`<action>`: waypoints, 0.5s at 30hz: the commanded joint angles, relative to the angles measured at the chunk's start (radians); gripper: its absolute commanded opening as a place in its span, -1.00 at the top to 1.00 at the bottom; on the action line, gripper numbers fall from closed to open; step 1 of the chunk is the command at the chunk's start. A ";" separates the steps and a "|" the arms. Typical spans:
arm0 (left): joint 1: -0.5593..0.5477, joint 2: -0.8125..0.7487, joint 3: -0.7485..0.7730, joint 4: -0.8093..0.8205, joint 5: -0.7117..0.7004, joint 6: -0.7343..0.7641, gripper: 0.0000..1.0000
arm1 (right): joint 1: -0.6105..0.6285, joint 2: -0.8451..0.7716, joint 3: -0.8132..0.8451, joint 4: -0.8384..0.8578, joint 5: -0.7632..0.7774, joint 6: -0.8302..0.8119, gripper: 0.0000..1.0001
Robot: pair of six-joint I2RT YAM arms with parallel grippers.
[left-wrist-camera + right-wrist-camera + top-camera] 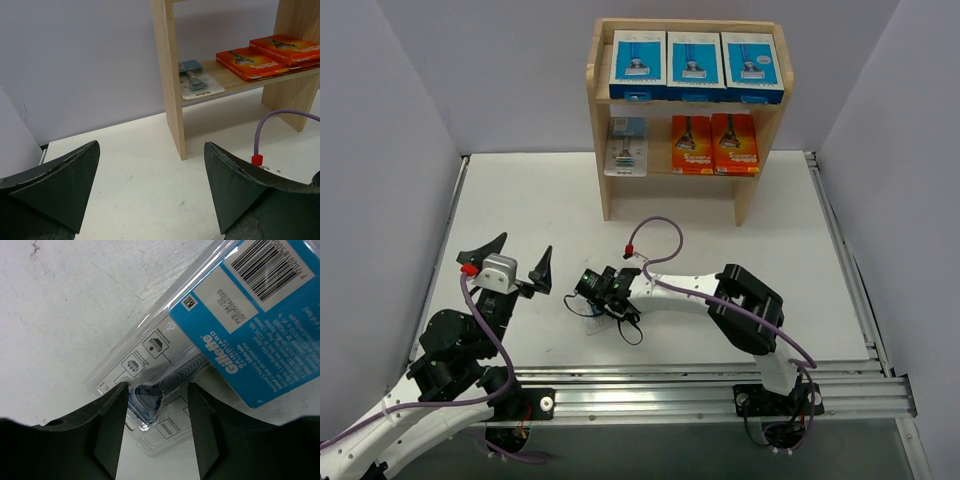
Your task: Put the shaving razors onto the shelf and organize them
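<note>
A clear blister razor pack point(240, 315) with a blue label lies back side up on the white table point(540, 200). My right gripper point(157, 386) is down over its lower end, jaws partly open and straddling the raised bubble with the razor handle; the left finger touches the bubble and the right stands a little off. From above, that right gripper point(592, 288) covers most of the pack. The shelf point(750, 200) holds three blue-and-white boxes point(692, 62) on top, and two orange boxes point(714, 143) and a blister card point(627, 150) on the middle tier. My left gripper point(525, 243) is wide open and empty.
The left wrist view looks at the shelf's left side panel point(170, 75), the blister card point(197, 84) and the orange boxes point(250, 62) past the left gripper point(152, 165). A purple cable with a red plug point(632, 248) arches over the right wrist. White walls enclose the table.
</note>
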 commanded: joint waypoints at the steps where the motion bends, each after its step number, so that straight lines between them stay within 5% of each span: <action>1: -0.006 -0.006 0.038 0.014 0.016 -0.009 -0.88 | -0.028 0.020 -0.008 -0.095 -0.002 0.029 0.09; 15: -0.007 -0.010 0.038 0.014 0.016 -0.003 -0.88 | -0.074 0.063 -0.017 -0.073 -0.079 -0.091 0.58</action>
